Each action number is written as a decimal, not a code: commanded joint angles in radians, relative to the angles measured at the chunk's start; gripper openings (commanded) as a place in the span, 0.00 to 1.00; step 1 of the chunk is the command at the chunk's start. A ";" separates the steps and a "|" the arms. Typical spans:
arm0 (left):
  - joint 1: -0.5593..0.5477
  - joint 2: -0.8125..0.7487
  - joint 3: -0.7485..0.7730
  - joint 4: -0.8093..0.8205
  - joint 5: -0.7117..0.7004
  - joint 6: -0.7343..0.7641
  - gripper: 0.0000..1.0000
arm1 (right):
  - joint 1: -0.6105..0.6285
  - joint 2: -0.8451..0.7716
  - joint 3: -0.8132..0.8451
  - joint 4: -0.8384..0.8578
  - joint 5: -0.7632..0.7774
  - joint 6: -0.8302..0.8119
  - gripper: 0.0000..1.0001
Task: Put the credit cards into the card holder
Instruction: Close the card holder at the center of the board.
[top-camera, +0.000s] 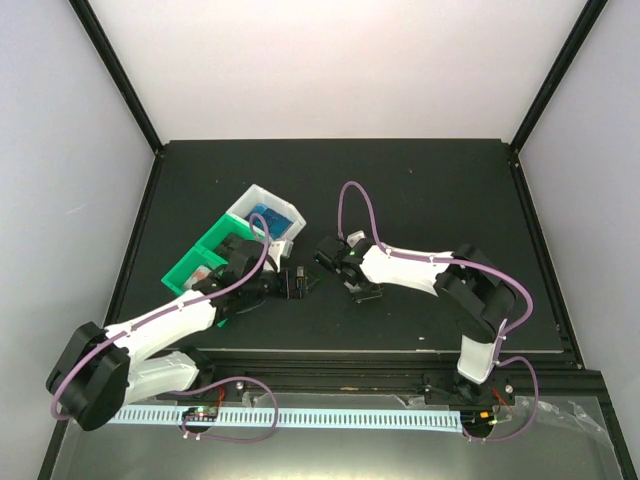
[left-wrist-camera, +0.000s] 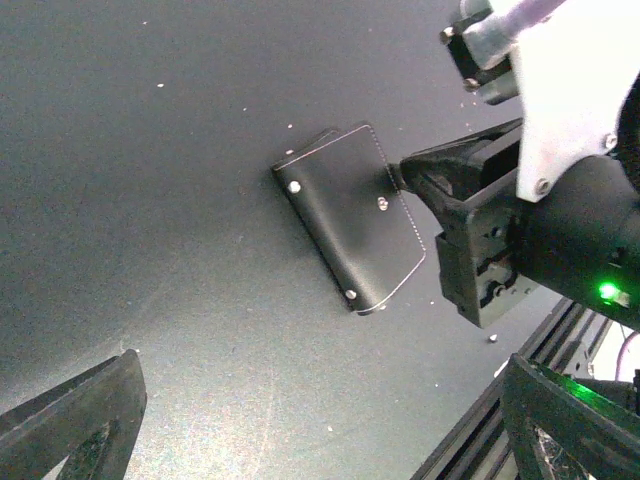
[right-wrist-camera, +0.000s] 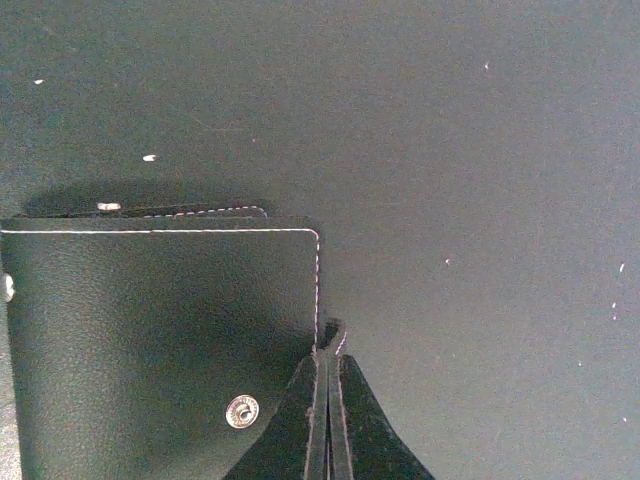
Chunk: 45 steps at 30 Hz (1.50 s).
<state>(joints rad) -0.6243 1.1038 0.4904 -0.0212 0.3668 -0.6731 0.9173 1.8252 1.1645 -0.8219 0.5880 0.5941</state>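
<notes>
The right gripper (right-wrist-camera: 328, 372) is pinched shut, seemingly on a thin flap at the edge of the card holder (right-wrist-camera: 150, 330), which lies closed and flat on the table (right-wrist-camera: 480, 200), the left gripper (left-wrist-camera: 320, 405) wide above it. It looks light, limp and slick, so I'd take it by that edge

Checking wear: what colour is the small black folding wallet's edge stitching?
White stitching, clearest in right wrist view.
</notes>
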 joint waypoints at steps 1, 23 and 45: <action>-0.013 0.035 0.016 -0.001 -0.018 -0.027 0.99 | -0.004 -0.044 -0.015 0.024 0.029 0.018 0.01; -0.145 0.495 0.229 0.121 -0.048 -0.206 0.76 | -0.195 -0.403 -0.416 0.526 -0.509 -0.069 0.01; -0.210 0.673 0.301 0.194 -0.184 -0.274 0.41 | -0.242 -0.393 -0.469 0.626 -0.607 -0.088 0.01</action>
<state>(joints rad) -0.8108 1.7527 0.7662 0.1856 0.2508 -0.9405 0.6811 1.4101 0.6933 -0.2420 0.0067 0.5133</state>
